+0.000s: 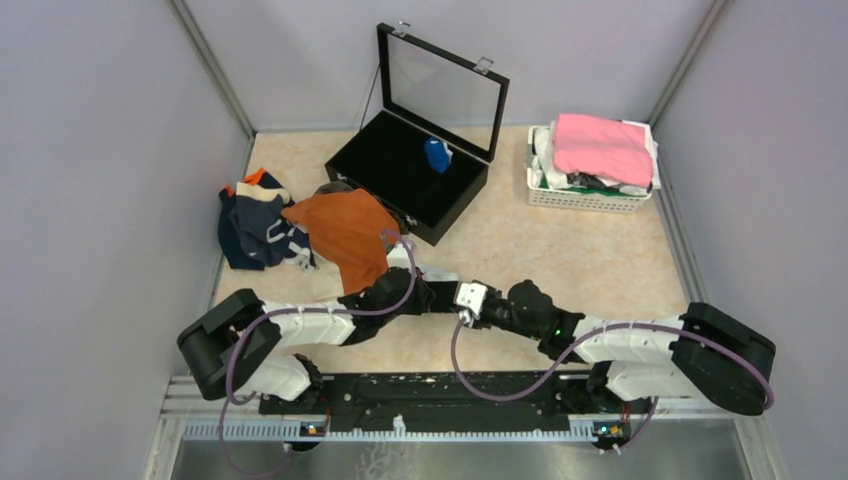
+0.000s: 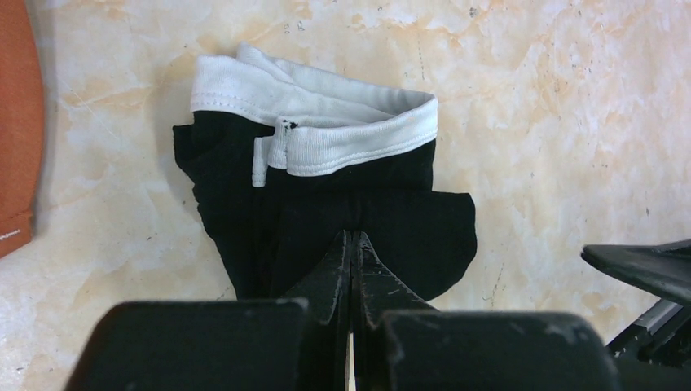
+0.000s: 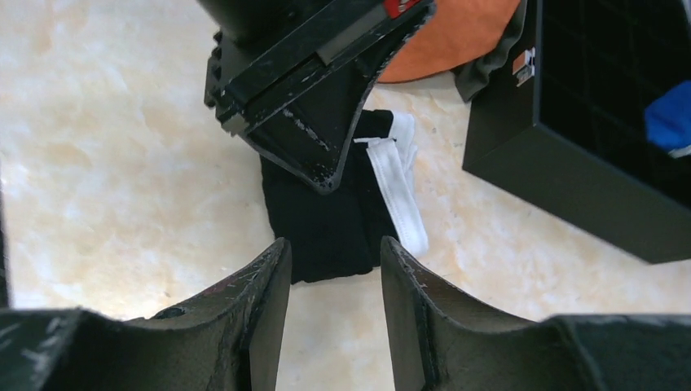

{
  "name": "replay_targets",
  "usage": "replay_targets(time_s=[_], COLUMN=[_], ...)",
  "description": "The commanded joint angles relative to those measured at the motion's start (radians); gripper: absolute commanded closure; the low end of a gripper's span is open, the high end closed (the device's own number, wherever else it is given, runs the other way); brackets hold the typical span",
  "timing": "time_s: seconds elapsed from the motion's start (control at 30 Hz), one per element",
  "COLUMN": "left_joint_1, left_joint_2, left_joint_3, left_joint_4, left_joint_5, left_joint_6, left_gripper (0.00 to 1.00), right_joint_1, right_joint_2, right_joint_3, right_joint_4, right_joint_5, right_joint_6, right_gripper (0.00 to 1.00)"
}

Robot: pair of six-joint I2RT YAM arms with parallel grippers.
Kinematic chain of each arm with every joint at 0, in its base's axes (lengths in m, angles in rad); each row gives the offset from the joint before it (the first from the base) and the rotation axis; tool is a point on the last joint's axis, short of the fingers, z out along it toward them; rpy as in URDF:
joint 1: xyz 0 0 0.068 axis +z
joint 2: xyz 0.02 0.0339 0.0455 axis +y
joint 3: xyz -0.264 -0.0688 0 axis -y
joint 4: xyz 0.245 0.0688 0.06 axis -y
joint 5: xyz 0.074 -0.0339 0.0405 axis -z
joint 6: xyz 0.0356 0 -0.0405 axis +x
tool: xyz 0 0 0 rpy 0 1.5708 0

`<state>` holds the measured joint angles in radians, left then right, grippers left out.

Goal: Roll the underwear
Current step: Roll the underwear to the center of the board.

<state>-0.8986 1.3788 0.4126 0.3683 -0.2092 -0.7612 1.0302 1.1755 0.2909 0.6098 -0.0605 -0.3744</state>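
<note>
White shells over black joints cover the left arm (image 1: 305, 322) and right arm (image 1: 640, 340), each with a purple cable (image 1: 452, 350). The left hand (image 2: 352, 238) and right hand (image 3: 334, 248) are scuffed black.

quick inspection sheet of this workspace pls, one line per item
surface: marbled beige tabletop, lightly speckled
job's things: black briefs bunched at the claws; rust-orange briefs and navy pile at left; blue roll in the black case
clutter: white basket holding pink cloth
claws: left claw shut, tips at the black briefs; right claw open, holding nothing
cables: purple cables loop along both arms
surroundings: plain grey walls on three sides
</note>
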Motion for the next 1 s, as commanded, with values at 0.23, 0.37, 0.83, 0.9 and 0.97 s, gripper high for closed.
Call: replay_targets(time_s=[0.23,0.37,0.83,0.9,0.97], left_joint_1=[0.024,0.027,0.036,0.038,0.038], left_joint_2=[0.072,0.079,0.049,0.049,0.040], left_joint_3=[-0.032,-0.031,-0.035,-0.035,-0.041], left_joint_4=[-0.140,-0.133,-0.137,-0.135,-0.128], left_joint_5=[0.030,0.043,0.068,0.071,0.075], left_joint_6=[0.029,0.031,0.057,0.059,0.063], left_gripper=[1.00,1.00,1.00,1.00,1.00], right_joint_1=[0.034,0.057,0.093,0.093,0.093], right_joint_2=[0.172,0.227,0.467,0.498,0.520], right_joint_3=[0.003,0.016,0.035,0.033,0.029], right_joint_4=[0.135,0.175,0.323,0.349,0.377], right_joint_5=[-0.039,-0.021,0.205,0.219,0.228], right_joint_6=[-0.476,-0.510,-0.748,-0.769,-0.775], right_gripper=[0.49,0.45,0.45,0.47,0.51])
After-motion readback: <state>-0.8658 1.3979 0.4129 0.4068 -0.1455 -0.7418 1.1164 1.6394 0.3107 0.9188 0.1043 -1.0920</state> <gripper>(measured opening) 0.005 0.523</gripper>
